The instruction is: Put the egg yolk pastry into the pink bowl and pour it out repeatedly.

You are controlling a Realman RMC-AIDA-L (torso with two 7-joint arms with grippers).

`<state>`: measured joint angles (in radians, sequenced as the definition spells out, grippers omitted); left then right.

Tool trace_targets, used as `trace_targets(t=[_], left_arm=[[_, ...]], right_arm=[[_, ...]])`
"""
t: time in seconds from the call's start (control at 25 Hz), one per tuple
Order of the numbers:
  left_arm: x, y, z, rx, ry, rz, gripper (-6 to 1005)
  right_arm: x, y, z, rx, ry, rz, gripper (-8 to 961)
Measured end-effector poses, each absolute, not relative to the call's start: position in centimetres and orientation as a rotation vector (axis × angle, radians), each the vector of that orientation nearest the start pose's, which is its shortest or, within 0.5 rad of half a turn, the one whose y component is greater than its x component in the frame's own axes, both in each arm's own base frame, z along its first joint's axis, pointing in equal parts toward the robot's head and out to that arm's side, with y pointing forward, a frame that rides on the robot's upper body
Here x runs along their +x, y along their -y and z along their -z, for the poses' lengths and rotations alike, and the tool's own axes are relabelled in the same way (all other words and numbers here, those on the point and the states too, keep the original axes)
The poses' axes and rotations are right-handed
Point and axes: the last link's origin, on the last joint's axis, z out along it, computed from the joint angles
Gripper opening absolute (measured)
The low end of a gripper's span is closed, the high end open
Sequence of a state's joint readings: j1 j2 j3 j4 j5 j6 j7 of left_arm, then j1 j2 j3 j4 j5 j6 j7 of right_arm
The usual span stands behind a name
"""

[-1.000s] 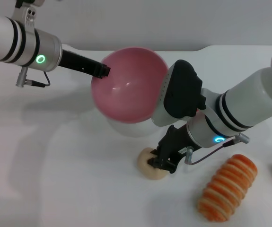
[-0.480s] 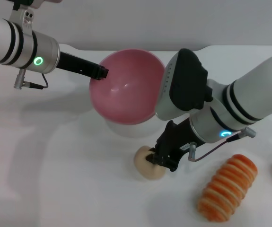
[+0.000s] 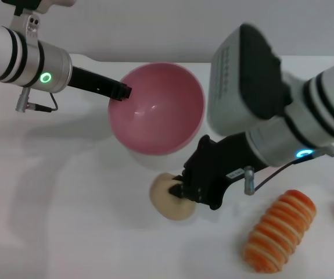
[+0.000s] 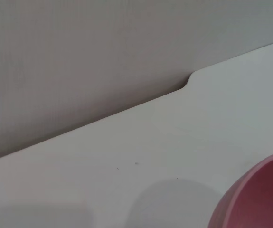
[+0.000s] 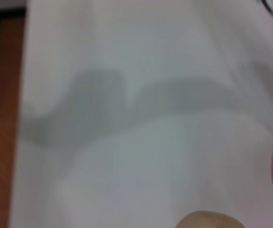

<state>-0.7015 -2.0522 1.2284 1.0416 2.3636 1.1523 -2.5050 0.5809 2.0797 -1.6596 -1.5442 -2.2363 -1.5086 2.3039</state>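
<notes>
— Where's the pastry (image 3: 169, 198)?
— In the right gripper (image 3: 185, 195), fingers closed on it, in front of the bowl (image 3: 155, 107) and above the table (image 3: 68, 221).
— And the bowl?
— Tilted, held at its rim by the left gripper (image 3: 122, 91) (fingers clamped there). A striped roll (image 3: 280, 229) lies off to the right.

Tilted glossy pink bowl (image 3: 155, 110); small cream egg yolk pastry (image 3: 168, 197) just below it.
</notes>
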Motion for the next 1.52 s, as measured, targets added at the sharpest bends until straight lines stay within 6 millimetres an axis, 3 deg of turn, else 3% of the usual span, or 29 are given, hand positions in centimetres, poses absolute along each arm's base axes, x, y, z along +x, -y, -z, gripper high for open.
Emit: trace_targets(t=[0.16,0.36,0.52,1.04,1.44,1.52], left_arm=[[-18.1,-41.8,0.2,-2.443,1.053,0.036,42],[-18.2,-41.5,0.3,-2.454,1.066,0.023,42],[-18.2,-41.3,0.5,-2.464,1.068,0.015,42],[-17.8,-40.9,1.0,-2.502,1.057,-0.009,42],[-17.8,-40.7,1.1,-2.507,1.037,-0.017,42],[-17.7,-40.8,1.1,-2.499,1.007,-0.006,42]], right_arm=[[6.8,-30.0,1.5,-3.069,-0.141,0.05,55],[6.0,-30.7,-1.5,-2.974,-0.103,-0.111,52],[6.1,-31.4,-1.8,-2.93,-0.116,-0.163,51],[7.6,-34.2,-0.2,-2.834,-0.159,-0.234,51],[8.2,-34.9,-1.5,-2.751,-0.237,-0.339,457],[8.6,-34.9,-2.8,-2.719,-0.283,-0.462,457]])
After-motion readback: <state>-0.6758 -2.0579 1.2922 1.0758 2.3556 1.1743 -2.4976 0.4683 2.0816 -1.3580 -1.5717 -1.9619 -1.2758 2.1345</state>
